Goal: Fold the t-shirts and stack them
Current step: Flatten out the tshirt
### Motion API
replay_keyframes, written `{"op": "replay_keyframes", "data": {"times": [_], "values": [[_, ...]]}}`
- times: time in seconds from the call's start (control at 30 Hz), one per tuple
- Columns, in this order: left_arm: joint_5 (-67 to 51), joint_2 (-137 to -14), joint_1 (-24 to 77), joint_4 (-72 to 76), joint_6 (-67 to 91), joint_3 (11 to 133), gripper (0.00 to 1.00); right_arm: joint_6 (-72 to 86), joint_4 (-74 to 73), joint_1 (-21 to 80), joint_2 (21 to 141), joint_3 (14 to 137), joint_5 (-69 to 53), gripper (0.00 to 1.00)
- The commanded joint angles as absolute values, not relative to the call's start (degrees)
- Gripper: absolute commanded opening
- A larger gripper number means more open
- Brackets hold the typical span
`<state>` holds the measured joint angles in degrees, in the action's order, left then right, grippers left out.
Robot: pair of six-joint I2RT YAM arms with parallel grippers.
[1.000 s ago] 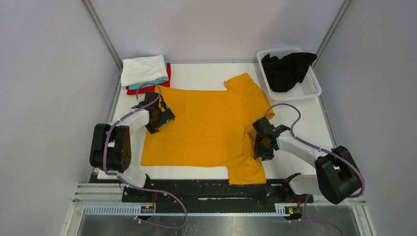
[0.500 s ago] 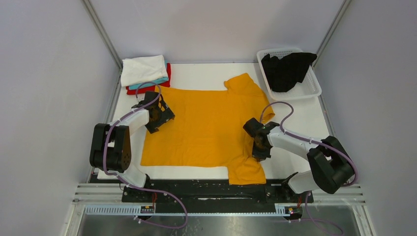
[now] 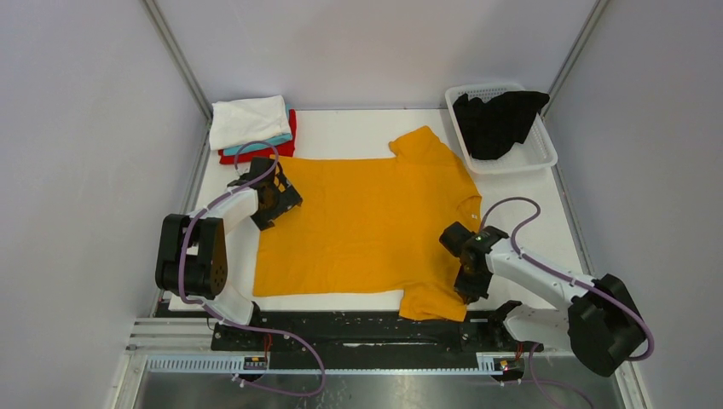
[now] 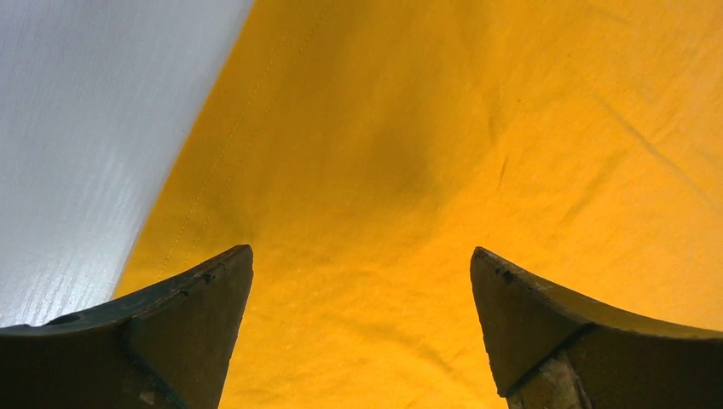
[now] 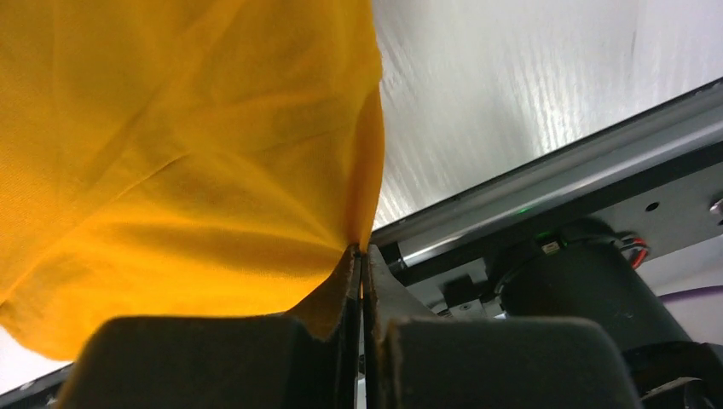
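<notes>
Gripping the mustard-orange shirt (image 3: 367,226), right pincer (image 3: 465,291) has dragged it rightward.

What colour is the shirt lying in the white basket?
Black; the shirt shows best in the top external view.

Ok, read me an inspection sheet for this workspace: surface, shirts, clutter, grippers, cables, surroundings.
Surface: white table, largely under the spread shirt.
Job's things: mustard-orange t-shirt spread flat; folded stack, white over teal over red, far left; black t-shirt crumpled in the basket.
Clutter: only that basket, far right.
Grippers: left gripper open over the orange shirt's hem; right gripper shut on its near sleeve.
Cables: purple cables loop along both arms.
Surroundings: grey walls; black mounting rail.
</notes>
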<state>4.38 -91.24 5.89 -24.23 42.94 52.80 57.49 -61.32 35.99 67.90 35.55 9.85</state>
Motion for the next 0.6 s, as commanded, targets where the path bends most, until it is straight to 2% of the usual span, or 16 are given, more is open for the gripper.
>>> {"op": "replay_keyframes", "data": {"times": [0.0, 0.03, 0.1, 0.23, 0.4, 0.43, 0.5, 0.57], "values": [[5.9, -91.3, 5.3, -24.4, 42.7, 54.9, 0.99, 62.8, -64.7, 36.1, 62.8, 33.9, 5.5, 0.0], [6.0, -91.3, 5.2, -24.4, 42.7, 54.9, 0.99, 63.5, -64.8, 36.1, 62.0, 33.8, 5.7, 0.06], [5.9, -91.2, 5.1, -24.4, 42.7, 54.9, 0.99, 64.1, -65.7, 36.1, 61.1, 34.7, 7.8, 0.25], [5.6, -90.5, 4.9, -24.7, 42.6, 55.0, 0.99, 62.4, -70.4, 36.1, 61.8, 40.4, 13.4, 0.45], [5.6, -88.5, 5.0, -25.1, 42.3, 55.0, 0.99, 56.8, -71.5, 36.0, 61.5, 49.8, 22.7, 0.94], [5.4, -88.0, 5.0, -25.2, 42.3, 55.1, 0.99, 55.2, -69.0, 36.0, 61.7, 51.3, 24.0, 0.99], [4.4, -87.2, 5.0, -25.0, 41.8, 55.2, 0.99, 50.3, -62.9, 35.4, 62.6, 53.0, 24.2, 0.99], [3.2, -87.0, 5.0, -25.0, 41.3, 55.4, 0.99, 43.7, -55.2, 33.1, 65.6, 54.0, 19.4, 1.0]]}}
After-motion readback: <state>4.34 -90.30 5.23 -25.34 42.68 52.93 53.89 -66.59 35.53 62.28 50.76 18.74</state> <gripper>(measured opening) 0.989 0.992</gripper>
